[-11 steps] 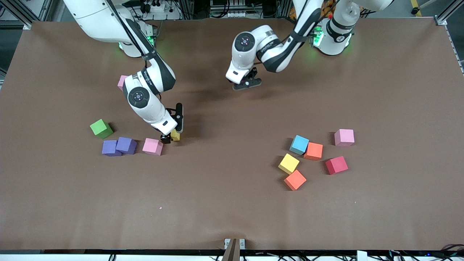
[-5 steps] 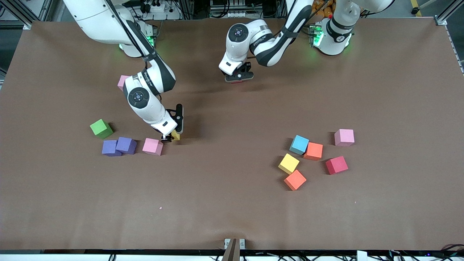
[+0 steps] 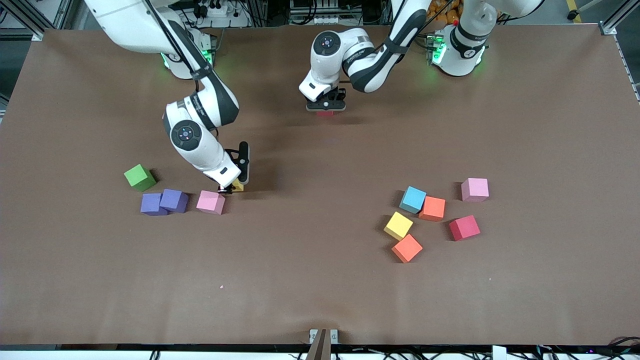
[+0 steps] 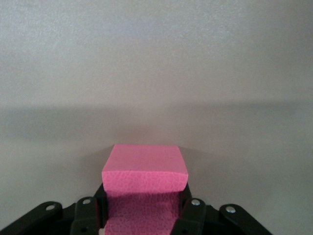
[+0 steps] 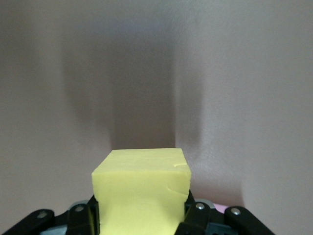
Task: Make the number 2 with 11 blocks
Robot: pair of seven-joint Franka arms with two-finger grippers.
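Front view: we see the right gripper [image 3: 231, 188] clamped on a yellow block [image 3: 238, 186] just beside the pink block [image 3: 210, 202]; the left gripper [image 3: 325, 107] grips a red-pink block [image 3: 325, 113] well apart from it, toward the robots' bases. Left wrist view: its fingers [image 4: 191, 215] pinch that block [image 4: 145, 181]. Right wrist view: the yellow block [image 5: 141, 188] sits between the jaws.

No digit 2 formed; blocks lie loose on table [image 3: 320, 290] in 2 groups. Twd right arm's end: green [image 3: 139, 177], 2 touching purple [image 3: 165, 202], pink [image 3: 210, 202], w/ a yellow one [image 5: 141, 188] gripped just beside it. Twd left arm's end: light blue [image 3: 413, 199] touching orange [image 3: 432, 208], yellow [image 3: 398, 225], orange [image 3: 407, 248], red [image 3: 464, 227], pink [image 3: 475, 189]; another block [image 4: 145, 188], pink in wrist view, held near robots' edge.
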